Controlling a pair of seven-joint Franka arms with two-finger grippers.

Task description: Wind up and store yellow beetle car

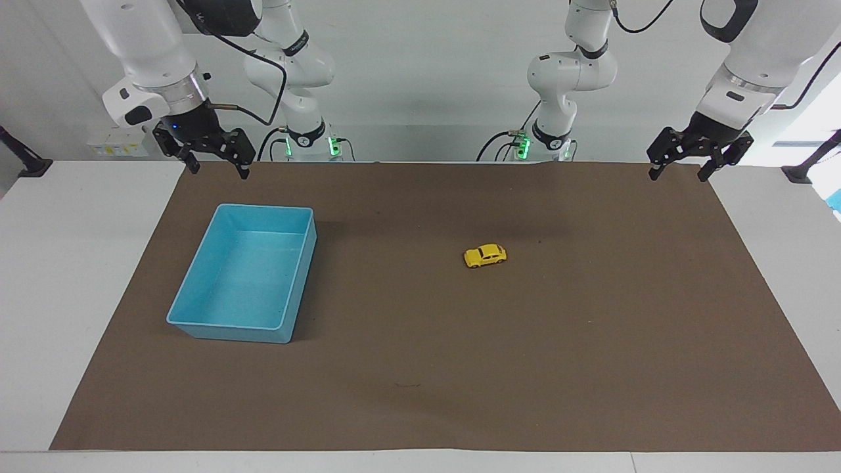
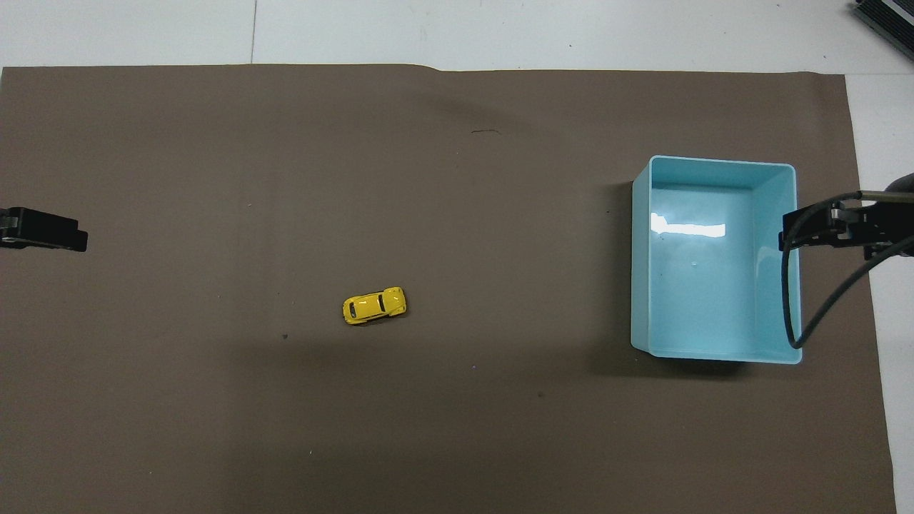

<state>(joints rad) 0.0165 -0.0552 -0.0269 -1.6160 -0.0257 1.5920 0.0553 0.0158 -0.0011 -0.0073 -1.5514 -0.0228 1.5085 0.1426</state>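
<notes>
Two grippers hang spread wide and empty: the left gripper (image 1: 680, 170) and the right gripper (image 1: 215, 167), each over its own end of the worktop (image 1: 79, 276). Well apart from both, the yellow beetle car (image 1: 485, 255) sits on the brown mat (image 1: 525, 361), away from the blue tray (image 1: 244, 327). Both the overhead and facing views show the car's roof (image 2: 374, 305).

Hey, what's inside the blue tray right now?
Nothing: the blue tray shows only its bare floor with a glare patch. The right gripper and its cable cover a strip of one wall in the overhead view. The yellow beetle car sits outside it, on the brown mat.
</notes>
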